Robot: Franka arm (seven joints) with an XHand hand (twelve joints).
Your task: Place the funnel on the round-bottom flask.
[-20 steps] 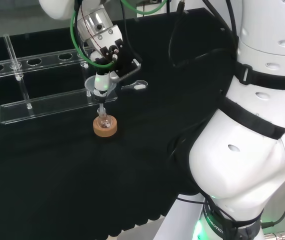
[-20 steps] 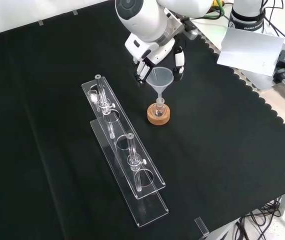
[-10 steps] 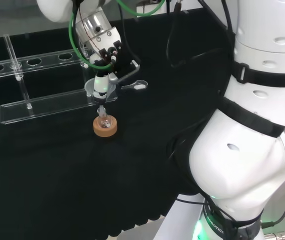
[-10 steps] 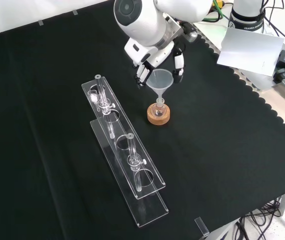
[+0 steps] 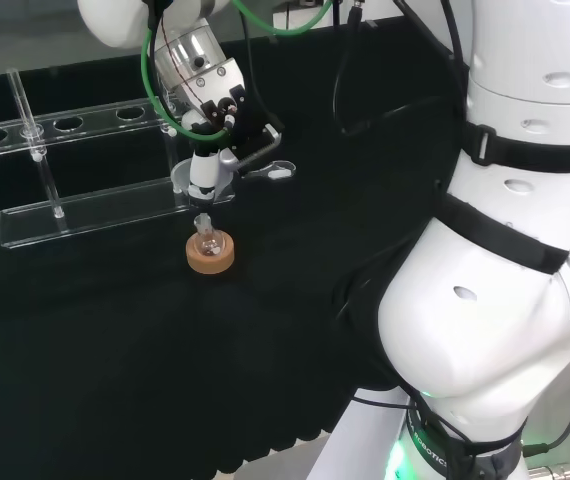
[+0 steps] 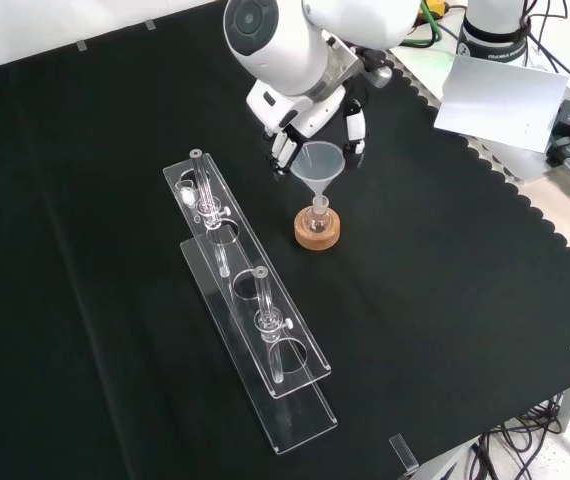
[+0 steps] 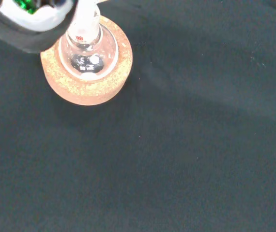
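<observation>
A clear funnel [image 6: 318, 163] stands upright over a small round-bottom flask [image 6: 317, 224] on a cork ring [image 6: 318, 240]; its stem reaches down into the flask's neck. The hand [image 6: 283, 148] comes in from the front view's top, and its fingers are curled at both sides of the funnel's bowl. In the head view the hand [image 5: 205, 165] covers much of the funnel [image 5: 201, 185], above the flask [image 5: 208, 240] and cork ring [image 5: 210, 262]. The wrist view looks down on the flask [image 7: 87, 50] in its cork ring [image 7: 87, 93].
A long clear rack of two plates joined by clear posts stands left of the flask in the front view, and behind it in the head view [image 5: 95, 210]. A white sheet [image 6: 490, 95] lies beyond the cloth's scalloped edge [image 6: 525, 215]. Bare cloth lies in front of the flask.
The arm's link and the hand have shifted slightly to the left in the front view. The funnel stays over the flask and has barely moved.
</observation>
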